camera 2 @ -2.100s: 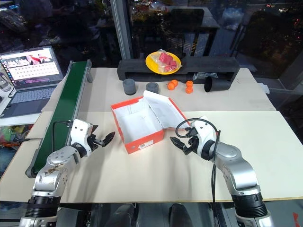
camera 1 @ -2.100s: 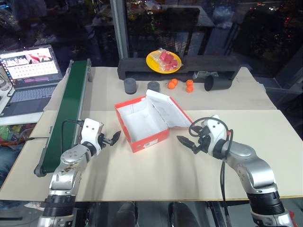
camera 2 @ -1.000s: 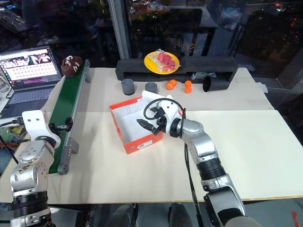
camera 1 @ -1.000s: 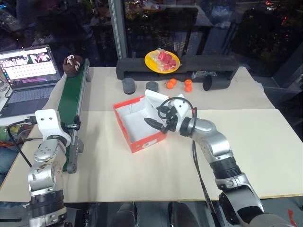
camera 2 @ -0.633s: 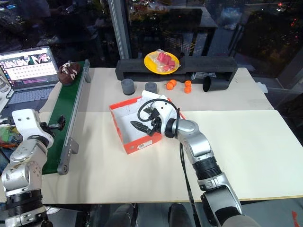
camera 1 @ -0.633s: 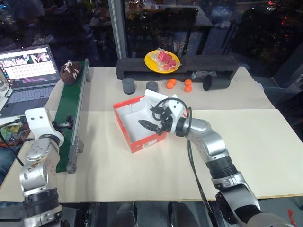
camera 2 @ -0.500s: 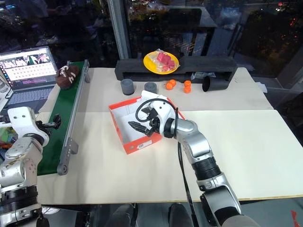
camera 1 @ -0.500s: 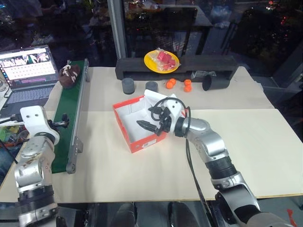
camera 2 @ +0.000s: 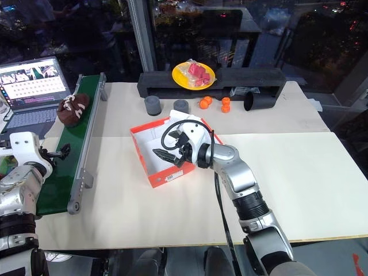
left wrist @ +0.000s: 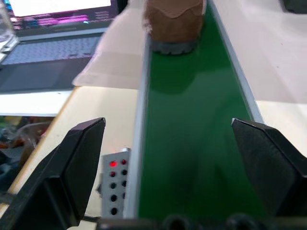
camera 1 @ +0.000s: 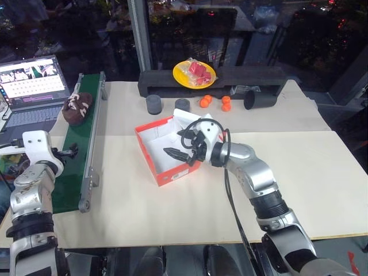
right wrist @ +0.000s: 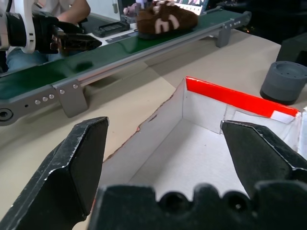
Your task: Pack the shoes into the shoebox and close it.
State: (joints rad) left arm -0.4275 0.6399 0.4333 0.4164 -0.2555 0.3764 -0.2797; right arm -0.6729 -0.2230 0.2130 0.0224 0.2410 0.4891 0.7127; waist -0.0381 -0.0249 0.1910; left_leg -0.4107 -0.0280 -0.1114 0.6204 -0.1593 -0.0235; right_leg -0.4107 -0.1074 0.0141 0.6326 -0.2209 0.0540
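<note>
While the shoebox (camera 1: 169, 150) sits open and empty at centre frame in the left eye view, lid flung back, I'd call this the very first step: fetching a shoe. One brown shoe (camera 1: 77, 107) is on the green conveyor (camera 1: 86, 129) at upper left. The left gripper (camera 1: 70, 150) hangs over the belt's near end at lower left; the right gripper (camera 1: 179, 154) hovers over the box's white inside.

Right eye view is the same layout, with the shoe (camera 2: 71, 108) well apart from the left gripper (camera 2: 59, 152).

Left wrist view: jaws spread wide with nothing between them, and the shoe (left wrist: 174, 24) up at the top edge, further along the belt.

Right wrist view: jaws wide open over the box (right wrist: 225, 129), holding nothing.

Next move, I reckon: the left arm reaches up the belt, lines its fingers across the shoe and closes. The second shoe isn't anywhere I can spot.
</note>
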